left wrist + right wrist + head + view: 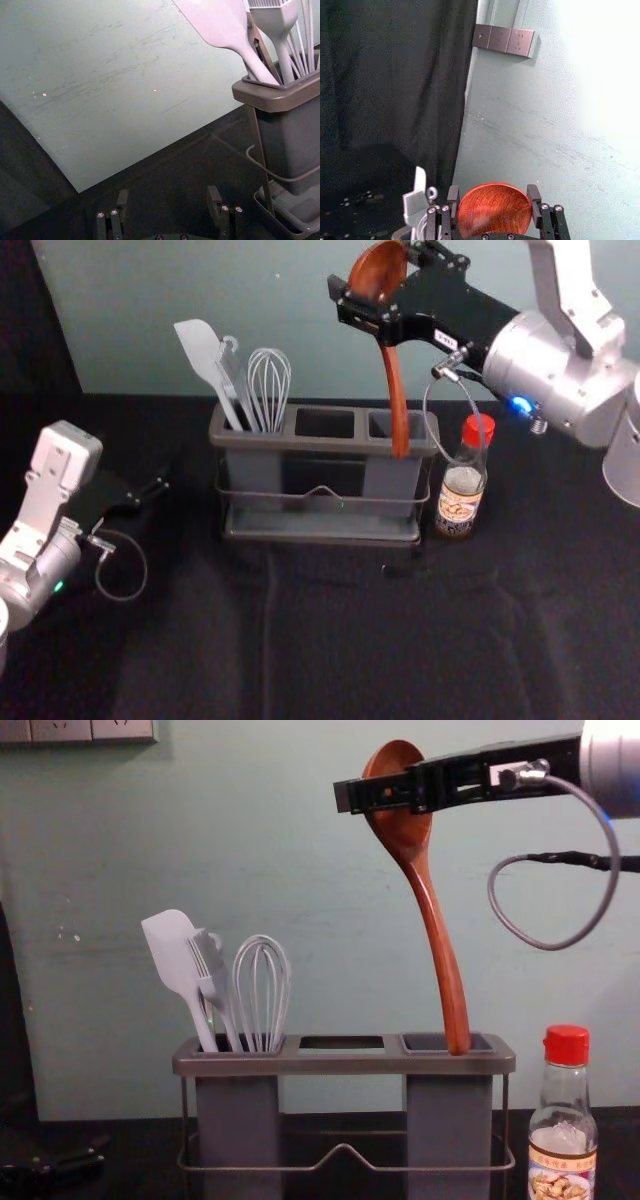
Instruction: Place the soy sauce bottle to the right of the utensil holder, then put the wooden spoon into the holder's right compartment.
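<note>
Spoon (436, 925) is hanging, right claw (372, 280) gripping its bowl — handle end lining up with the right compartment (448, 1120) of the holder (340, 1064). Bottle (562, 1120) is standing just right; left claw (152, 494) is parking open, left side.

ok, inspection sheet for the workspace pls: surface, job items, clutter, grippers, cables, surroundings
Surface: dark cloth, creased.
Soy sauce bottle: upright, red cap on, right of holder.
Utensil holder: upright.
Wooden spoon: bowl up, handle end at right compartment's front rim, not down inside.
Clutter: spatula, brush and whisk, standing in left compartment.
Right gripper: shut on spoon's bowl, above holder's right end.
Left gripper: open, empty, left of holder.
Cables: right wrist cable loops out, crossing in front of bottle in head view; left wrist cable loops too.
Surroundings: wall, sockets, dark curtain.
</note>
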`<action>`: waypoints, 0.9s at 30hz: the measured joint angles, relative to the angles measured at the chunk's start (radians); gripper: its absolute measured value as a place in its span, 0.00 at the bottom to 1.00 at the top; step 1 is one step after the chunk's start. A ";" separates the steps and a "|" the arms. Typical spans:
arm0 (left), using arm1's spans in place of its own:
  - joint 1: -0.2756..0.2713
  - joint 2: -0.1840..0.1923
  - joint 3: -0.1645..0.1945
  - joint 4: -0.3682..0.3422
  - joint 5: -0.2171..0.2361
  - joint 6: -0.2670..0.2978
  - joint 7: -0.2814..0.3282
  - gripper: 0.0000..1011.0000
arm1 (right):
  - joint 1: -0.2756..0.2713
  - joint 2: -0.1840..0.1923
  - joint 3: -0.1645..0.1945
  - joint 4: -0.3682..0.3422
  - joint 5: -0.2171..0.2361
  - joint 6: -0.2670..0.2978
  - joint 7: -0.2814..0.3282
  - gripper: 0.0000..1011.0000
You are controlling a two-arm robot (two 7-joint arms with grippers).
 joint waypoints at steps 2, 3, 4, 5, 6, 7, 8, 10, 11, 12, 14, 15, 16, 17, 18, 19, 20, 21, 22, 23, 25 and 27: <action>0.000 0.000 0.000 0.000 0.000 0.000 0.000 0.99 | 0.019 -0.006 -0.005 0.023 -0.004 -0.009 -0.001 0.83; 0.000 0.000 0.000 0.000 0.000 0.000 0.000 0.99 | 0.027 -0.008 -0.006 0.035 -0.006 -0.012 -0.001 0.83; 0.000 0.000 0.000 0.000 0.000 0.000 0.000 0.99 | 0.033 -0.011 -0.007 0.044 -0.007 -0.015 -0.001 0.83; 0.000 0.000 0.000 0.000 0.000 0.000 0.000 0.99 | 0.046 -0.016 -0.007 0.060 -0.007 -0.019 -0.001 0.83; 0.000 0.000 0.000 0.000 0.000 0.000 0.000 0.99 | 0.052 -0.018 -0.009 0.070 -0.008 -0.021 -0.001 0.83; 0.000 0.000 0.000 0.000 0.000 0.000 0.000 0.99 | 0.059 -0.021 -0.010 0.080 -0.008 -0.024 -0.001 0.83; 0.000 0.000 0.000 0.000 0.000 0.000 0.000 0.99 | 0.065 -0.024 -0.011 0.089 -0.009 -0.026 -0.001 0.83; 0.000 0.000 0.000 0.000 0.000 0.000 0.000 0.99 | 0.082 -0.031 -0.014 0.117 -0.010 -0.036 -0.001 0.83; 0.000 0.000 0.000 0.000 0.000 0.000 0.000 0.99 | 0.086 -0.033 -0.015 0.125 -0.011 -0.039 -0.001 0.83; 0.000 0.000 0.000 0.000 0.000 0.000 0.000 0.99 | 0.091 -0.035 -0.016 0.133 -0.012 -0.042 -0.001 0.83; 0.000 0.000 0.000 0.000 0.000 0.000 0.000 0.99 | 0.103 -0.042 -0.018 0.159 -0.014 -0.054 -0.001 0.83; 0.000 0.000 0.000 0.000 0.000 0.000 0.000 0.99 | 0.106 -0.044 -0.019 0.165 -0.014 -0.058 -0.001 0.83; 0.000 0.000 0.000 0.000 0.000 0.000 0.000 0.99 | 0.108 -0.045 -0.019 0.170 -0.015 -0.062 -0.001 0.83; 0.000 0.000 0.000 0.000 0.000 0.000 0.000 0.99 | 0.110 -0.046 -0.020 0.176 -0.015 -0.065 -0.001 0.83; 0.000 0.000 0.000 0.000 0.000 0.000 0.000 0.99 | 0.111 -0.047 -0.021 0.182 -0.015 -0.068 -0.001 0.83; 0.000 0.000 0.000 0.000 0.000 0.000 0.000 0.99 | 0.113 -0.048 -0.023 0.193 -0.015 -0.075 0.000 0.83; 0.000 0.000 0.000 0.000 0.000 0.000 0.000 0.99 | 0.114 -0.049 -0.024 0.201 -0.015 -0.080 0.000 0.83; 0.000 0.000 0.000 0.000 0.000 0.000 0.000 0.99 | 0.114 -0.049 -0.025 0.205 -0.015 -0.082 0.000 0.83; 0.000 0.000 0.000 0.000 0.000 0.000 0.000 0.99 | 0.115 -0.049 -0.026 0.210 -0.015 -0.086 0.000 0.83; 0.000 0.000 0.000 0.000 0.000 0.000 0.000 0.99 | 0.116 -0.050 -0.028 0.219 -0.015 -0.090 0.004 0.83; 0.000 0.000 0.000 0.000 0.000 0.000 0.000 0.99 | 0.116 -0.049 -0.030 0.226 -0.015 -0.093 0.006 0.83; 0.000 0.000 0.000 0.000 0.000 0.000 0.000 0.99 | 0.116 -0.049 -0.032 0.233 -0.015 -0.096 0.008 0.83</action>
